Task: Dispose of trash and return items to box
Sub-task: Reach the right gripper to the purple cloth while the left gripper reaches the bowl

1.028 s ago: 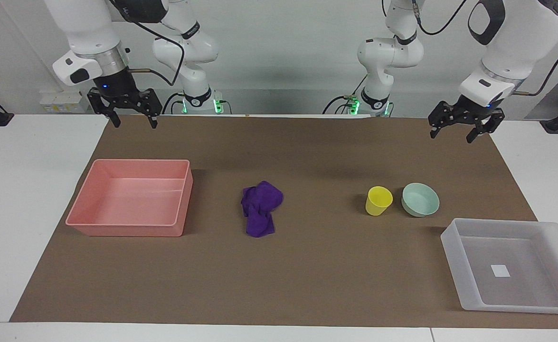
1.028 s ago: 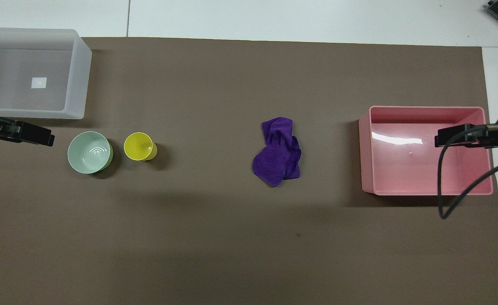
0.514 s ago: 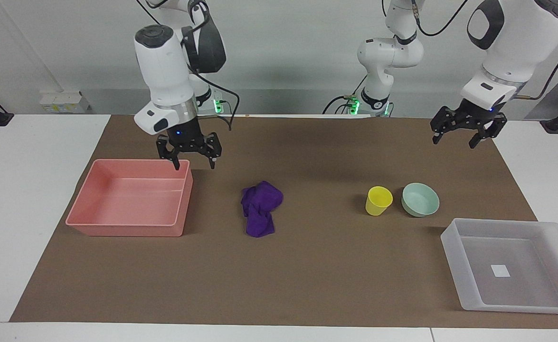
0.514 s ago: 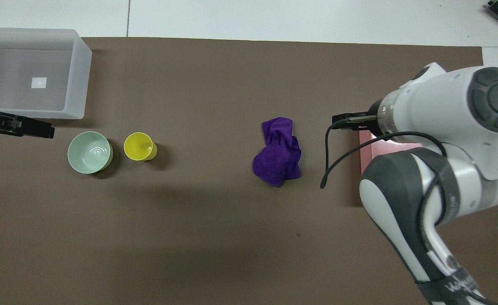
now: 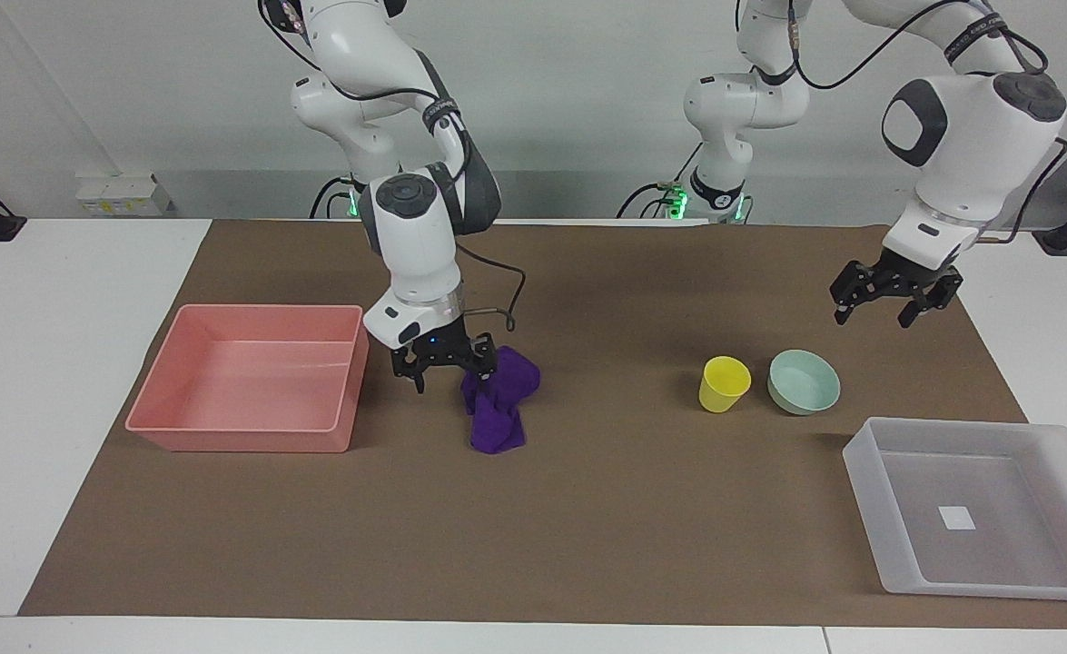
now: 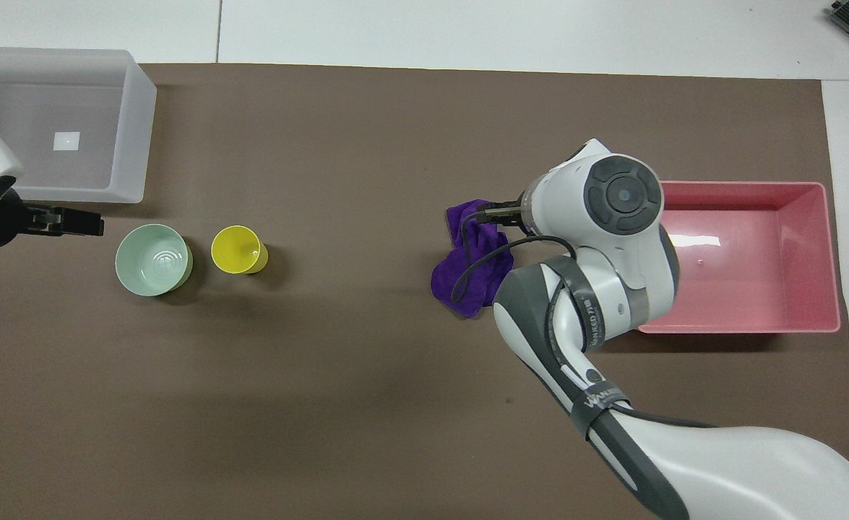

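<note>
The purple cloth wad (image 5: 498,400) (image 6: 470,267), soft and creased, lies bunched near the middle of a matte brown mat (image 5: 587,509) (image 6: 337,390) spread over a white table (image 5: 61,381) (image 6: 467,29). The right gripper (image 5: 443,368), fingers spread apart, hangs low at the wad's edge toward the pink bin (image 5: 251,377) (image 6: 746,256), a smooth rectangular plastic container with a glossy floor; whether a fingertip touches the cloth cannot be told. Toward the left arm's end stand the yellow cup (image 5: 725,383) (image 6: 237,250), a small tapered plastic vessel, and just beside it the mint-green bowl (image 5: 804,381) (image 6: 152,259), shallow and round. The translucent tray (image 5: 869,463) (image 6: 135,108), low-walled, whitish-grey, with a white square label (image 5: 956,518) (image 6: 66,141) on its floor, sits farther from the robots than the bowl, at the mat's corner. The left gripper (image 5: 884,304) (image 6: 70,222), fingers parted and holding nothing, hangs over the mat beside the bowl. A plain pale wall (image 5: 569,109) closes the scene.
</note>
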`<state>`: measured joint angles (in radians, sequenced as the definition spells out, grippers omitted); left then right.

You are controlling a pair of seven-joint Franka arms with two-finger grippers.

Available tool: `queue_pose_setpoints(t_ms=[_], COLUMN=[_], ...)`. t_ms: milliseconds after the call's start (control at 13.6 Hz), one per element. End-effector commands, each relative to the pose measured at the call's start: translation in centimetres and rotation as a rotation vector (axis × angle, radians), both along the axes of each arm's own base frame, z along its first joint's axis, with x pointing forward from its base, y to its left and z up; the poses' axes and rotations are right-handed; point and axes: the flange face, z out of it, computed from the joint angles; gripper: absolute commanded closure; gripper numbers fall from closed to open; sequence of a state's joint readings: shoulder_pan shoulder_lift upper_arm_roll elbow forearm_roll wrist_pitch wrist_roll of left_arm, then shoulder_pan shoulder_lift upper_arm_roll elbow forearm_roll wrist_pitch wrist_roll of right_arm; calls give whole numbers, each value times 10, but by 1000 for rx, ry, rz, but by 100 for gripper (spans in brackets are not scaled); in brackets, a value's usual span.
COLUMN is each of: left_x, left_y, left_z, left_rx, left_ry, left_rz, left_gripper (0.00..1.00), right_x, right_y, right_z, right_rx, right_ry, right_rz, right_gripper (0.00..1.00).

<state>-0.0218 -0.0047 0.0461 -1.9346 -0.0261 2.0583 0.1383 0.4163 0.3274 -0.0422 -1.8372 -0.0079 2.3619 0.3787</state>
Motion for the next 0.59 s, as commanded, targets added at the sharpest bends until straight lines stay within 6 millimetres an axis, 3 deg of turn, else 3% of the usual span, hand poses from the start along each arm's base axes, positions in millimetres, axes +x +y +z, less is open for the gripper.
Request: queue_pose_setpoints(t_ms=[0, 147, 220, 294, 441, 514], left_x=[8, 13, 6, -1, -11, -13], left_y=[4, 18, 19, 18, 16, 12], left_z=[-43, -75, -90, -103, -126, -135], left_rx=[9, 4, 5, 3, -3, -9], left_ry=[-27, -45, -52, -52, -31, -39], left_rz=[21, 72, 77, 80, 113, 125], left_gripper=[0, 0, 0, 0, 0, 0], right_x=[-6, -11, -15, -18, -19, -20], right_y=[33, 36, 34, 30, 23, 23], right_z=[-40, -58, -62, -67, -71, -71], right_rx=[23, 26, 19, 10, 2, 1], right_ry=[-8, -19, -13, -6, 7, 10], right_rz=[-6, 7, 22, 44, 47, 45], right_gripper=[0, 0, 0, 10, 88, 98])
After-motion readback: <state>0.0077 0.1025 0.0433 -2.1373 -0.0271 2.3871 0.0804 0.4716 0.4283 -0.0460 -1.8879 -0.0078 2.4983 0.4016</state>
